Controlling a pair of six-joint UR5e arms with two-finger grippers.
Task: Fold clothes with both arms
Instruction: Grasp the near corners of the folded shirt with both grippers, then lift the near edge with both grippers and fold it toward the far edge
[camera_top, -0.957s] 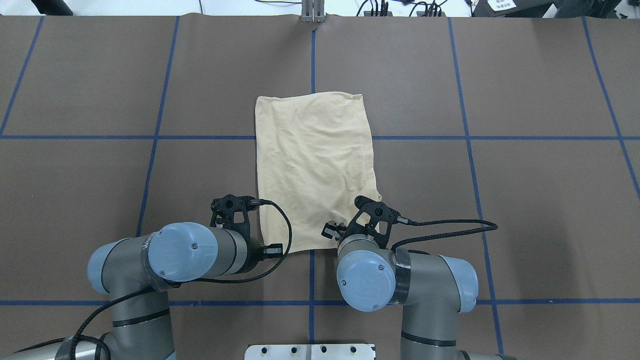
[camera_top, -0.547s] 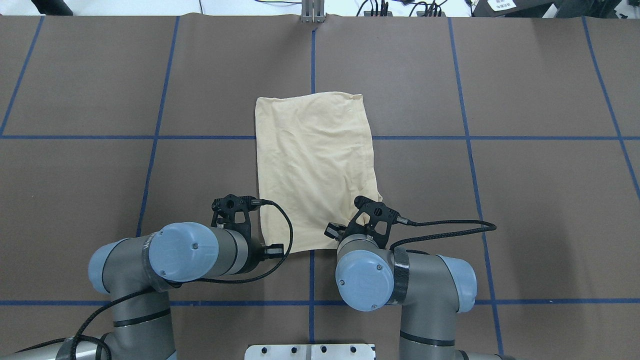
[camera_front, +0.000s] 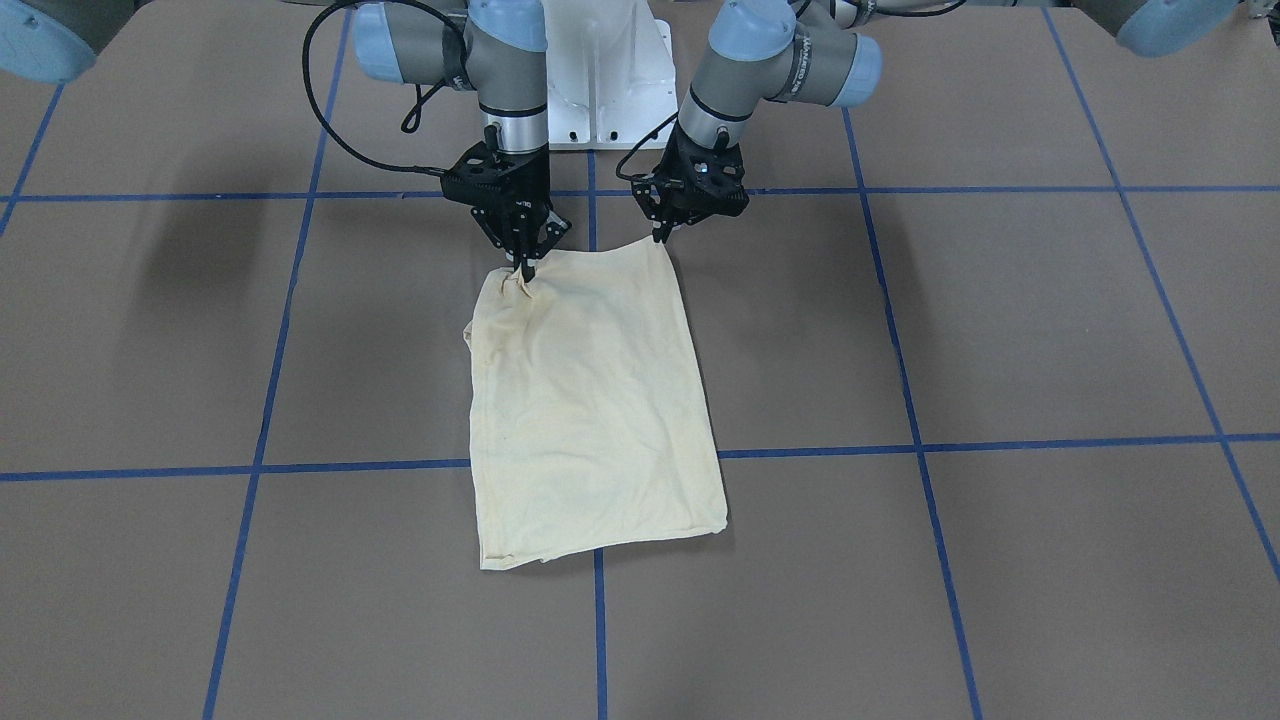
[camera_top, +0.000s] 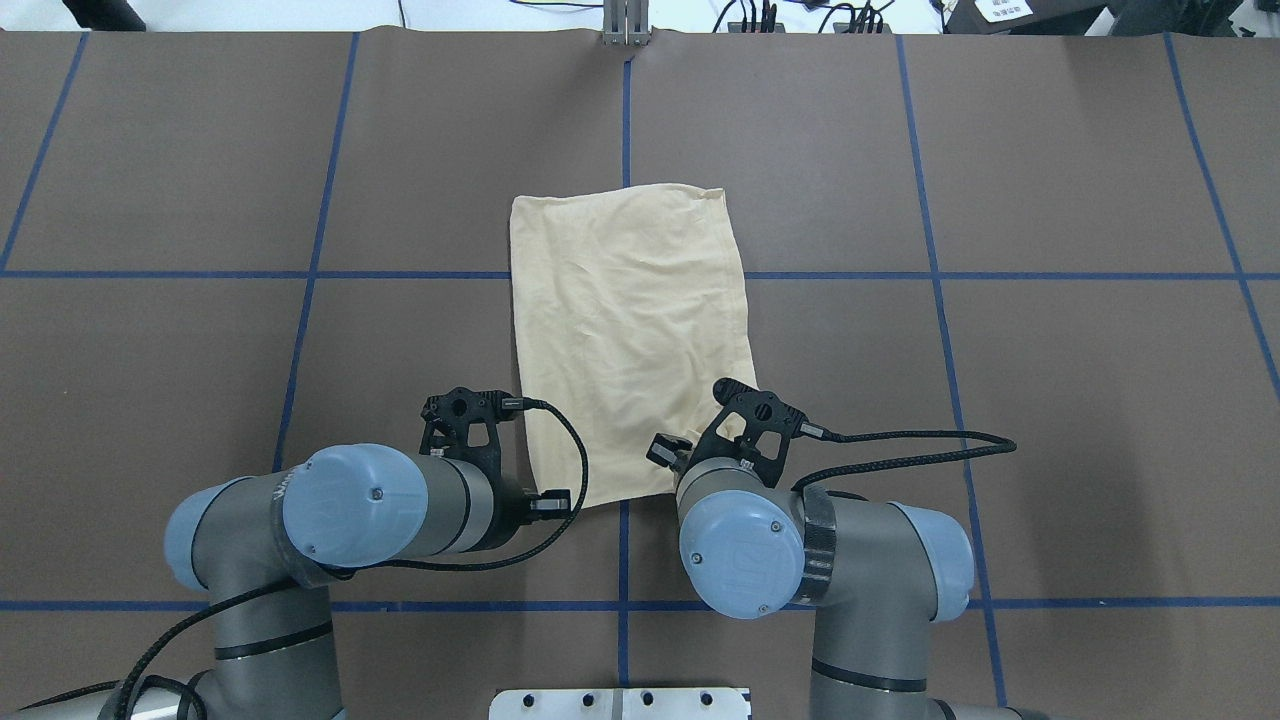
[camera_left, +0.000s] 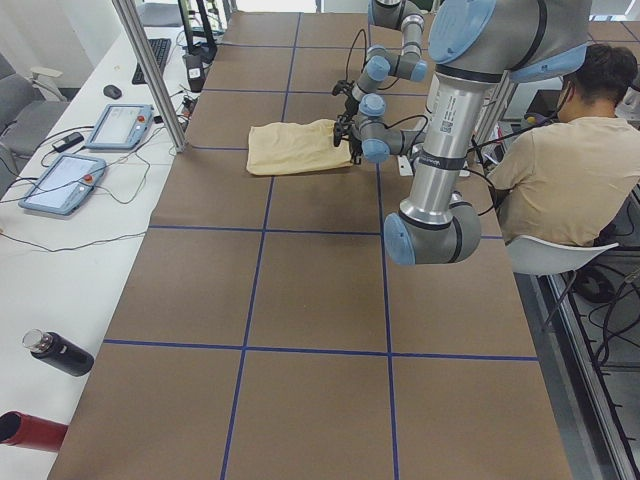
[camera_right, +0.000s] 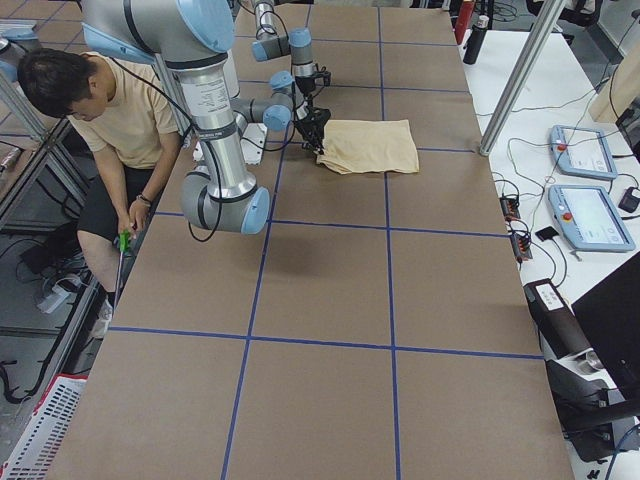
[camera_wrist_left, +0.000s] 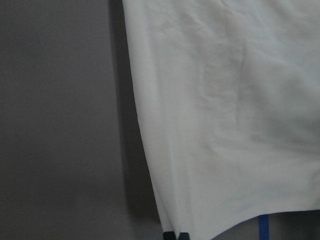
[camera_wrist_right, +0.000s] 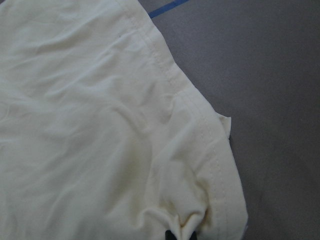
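Observation:
The pale cream shirt (camera_front: 590, 400) lies folded into a long rectangle on the brown table; its print and label are hidden. It also shows in the overhead view (camera_top: 630, 320). My right gripper (camera_front: 524, 272) is shut on the shirt's near corner on my right, and the cloth bunches up at its tips, as the right wrist view (camera_wrist_right: 181, 235) shows. My left gripper (camera_front: 662, 236) is shut on the other near corner; the left wrist view (camera_wrist_left: 176, 236) shows its dark tips together at the cloth's edge (camera_wrist_left: 150, 165).
Brown table cover (camera_top: 1050, 400) with blue tape grid lines. White pedestal base (camera_front: 600, 90) behind the grippers. A seated person (camera_left: 560, 180) is behind the robot. Tablets (camera_right: 590, 190) and bottles (camera_left: 55, 355) lie on the white side benches.
My right gripper has closed on the shirt's corner and risen slightly. The left arm has barely moved.

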